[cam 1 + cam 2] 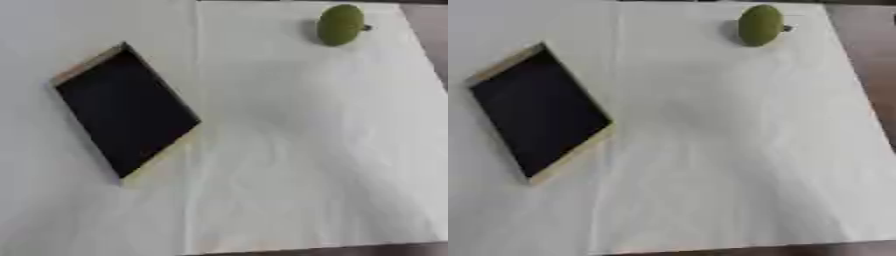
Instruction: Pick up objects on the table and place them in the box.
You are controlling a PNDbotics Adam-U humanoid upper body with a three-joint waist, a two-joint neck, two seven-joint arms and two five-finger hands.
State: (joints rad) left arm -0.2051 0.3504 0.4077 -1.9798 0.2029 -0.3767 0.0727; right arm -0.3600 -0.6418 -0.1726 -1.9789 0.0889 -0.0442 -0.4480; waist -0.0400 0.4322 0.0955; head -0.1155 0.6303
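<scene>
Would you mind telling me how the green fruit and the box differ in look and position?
The green fruit is rounded and olive green with a small dark stem; the box is flat-sided and rectangular, with a dark inside and a pale tan rim. The green fruit sits at the far right of the white cloth; the box lies at the left, turned askew. Both rest on the white cloth, well apart, with no robot hand in view.

On the table (289, 165), the box (127, 110) lies left; the round fruit (339, 24) sits far right, well apart.
</scene>
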